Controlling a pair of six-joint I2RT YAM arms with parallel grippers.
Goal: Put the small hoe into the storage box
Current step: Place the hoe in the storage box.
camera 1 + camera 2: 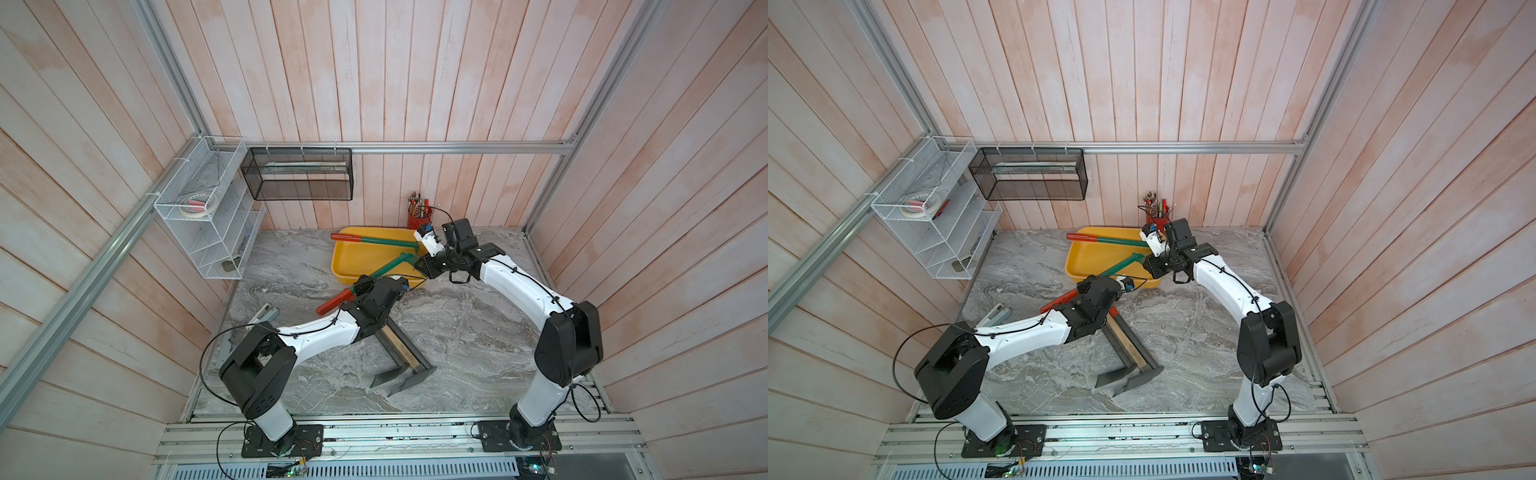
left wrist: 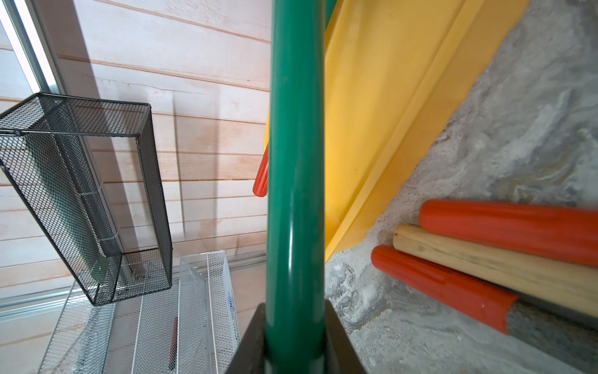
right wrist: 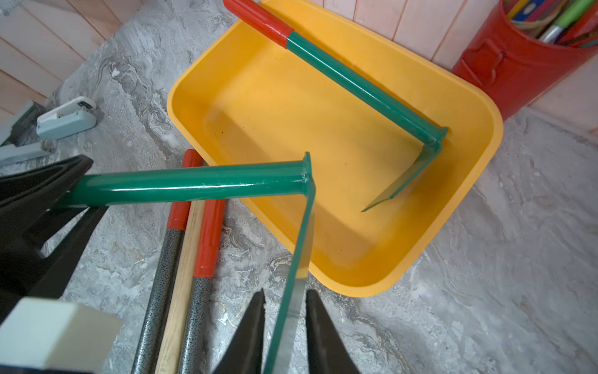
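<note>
**Twist risk**

Grey bench (image 1: pixel 457 332) below: the left hand (image 1: pixel 360 286) clamps the small hoe (image 1: pixel 386 269) by its shaft; the right hand (image 3: pixel 285 293) straddles its blade, jaws apart. Head over the storage box (image 1: pixel 358 254); uneven pulls could twist it loose onto the second hoe (image 1: pixel 386 242) inside.

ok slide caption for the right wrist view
The right gripper straddles the blade of the green metal small hoe, its handle held by the left gripper, by the shallow yellow plastic storage box
</note>
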